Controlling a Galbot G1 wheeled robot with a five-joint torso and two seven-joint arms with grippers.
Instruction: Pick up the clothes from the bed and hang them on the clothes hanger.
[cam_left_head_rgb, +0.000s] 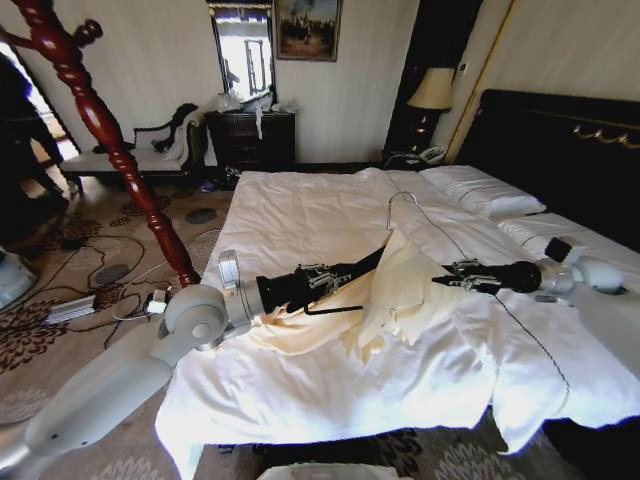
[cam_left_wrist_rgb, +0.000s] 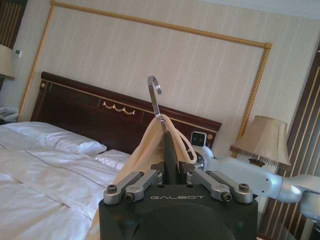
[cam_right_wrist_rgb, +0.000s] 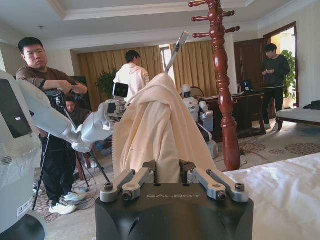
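Note:
The cream-yellow clothes hang draped over the black clothes hanger, held a little above the white bed. Its silver hook sticks up toward the pillows. My left gripper reaches in from the left and is shut on the hanger's black arm, with the hook rising just beyond it. My right gripper comes from the right and is shut on a fold of the clothes; its fingers press into the cloth. The garment's lower part trails onto the sheet.
A red-brown turned wooden coat stand rises off the bed's left corner, also in the right wrist view. Cables and a power strip lie on the carpet. The black headboard, pillows and a lamp are at the right.

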